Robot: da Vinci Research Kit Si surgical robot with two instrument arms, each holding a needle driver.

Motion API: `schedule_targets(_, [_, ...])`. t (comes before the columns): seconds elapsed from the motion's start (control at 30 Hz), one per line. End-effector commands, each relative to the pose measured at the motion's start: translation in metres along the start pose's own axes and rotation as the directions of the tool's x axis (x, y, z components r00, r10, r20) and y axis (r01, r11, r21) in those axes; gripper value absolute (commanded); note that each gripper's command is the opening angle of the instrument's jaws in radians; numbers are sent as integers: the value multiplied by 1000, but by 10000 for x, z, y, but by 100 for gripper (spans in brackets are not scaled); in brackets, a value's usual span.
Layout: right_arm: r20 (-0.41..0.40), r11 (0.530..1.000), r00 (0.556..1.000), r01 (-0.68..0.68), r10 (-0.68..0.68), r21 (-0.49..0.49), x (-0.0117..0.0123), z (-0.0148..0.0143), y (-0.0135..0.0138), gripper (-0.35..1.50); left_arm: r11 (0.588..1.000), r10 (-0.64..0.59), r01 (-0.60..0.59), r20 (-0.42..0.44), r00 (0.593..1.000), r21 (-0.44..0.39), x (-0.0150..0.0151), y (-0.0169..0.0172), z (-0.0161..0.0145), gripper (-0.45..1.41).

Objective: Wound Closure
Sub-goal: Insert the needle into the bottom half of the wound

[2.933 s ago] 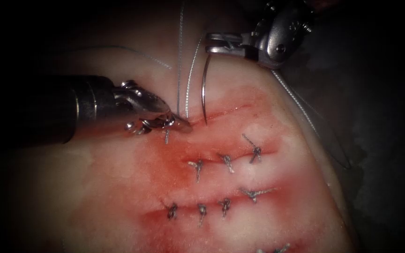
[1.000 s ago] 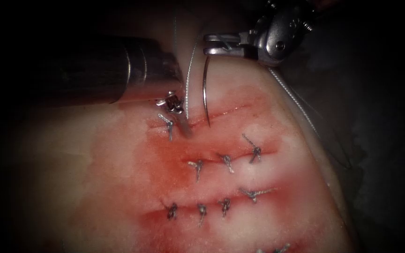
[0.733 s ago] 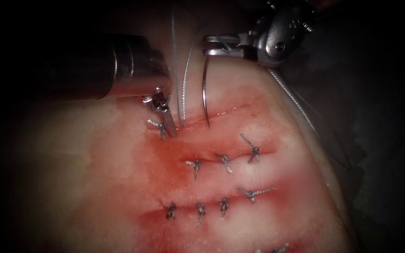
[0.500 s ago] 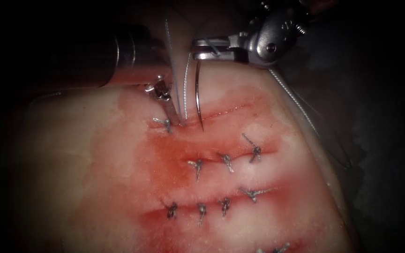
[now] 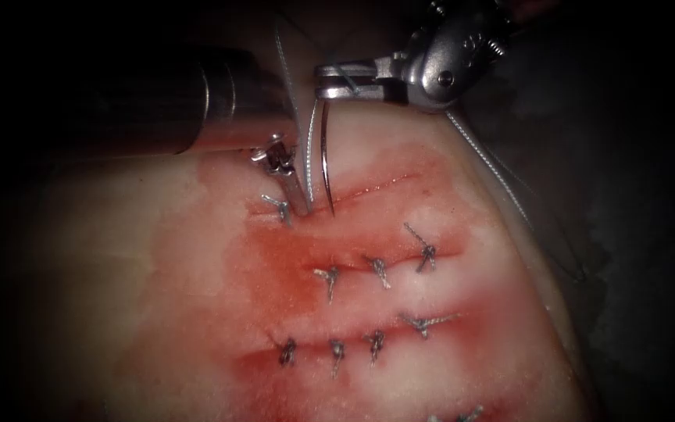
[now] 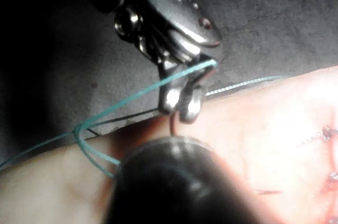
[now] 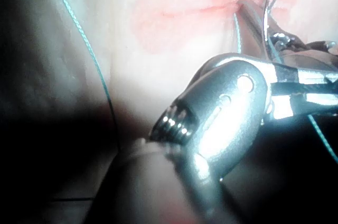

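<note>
Above the cut, the right claw (image 5: 323, 82) grips the needle (image 5: 326, 172) near its tail, tip hanging beside the left claw (image 5: 300, 205), closed.

No readable text, label, brand, number or sign anywhere. The metal head of the right arm's tool (image 5: 336, 80) carries screws and pins, no lettering. The tissue (image 5: 158, 312) bears red fluid (image 5: 291, 270) and knotted stitches (image 5: 376, 270), no markings.

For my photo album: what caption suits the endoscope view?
Right tool holds the curved needle by its end above the cut; left tool points down beside the thread on the tissue.
</note>
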Motion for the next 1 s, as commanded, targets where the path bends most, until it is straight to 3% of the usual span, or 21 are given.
schedule_targets(0.03, [2,1000,1000,2,-2,0,7,6,-1,-35,1000,3,-3,3,1000,-5,-11,5,0,-45])
schedule_targets(1.0, [-99,990,985,140,-141,-8,12,7,-4,-35,998,24,-25,-25,999,-58,-9,16,18,-45])
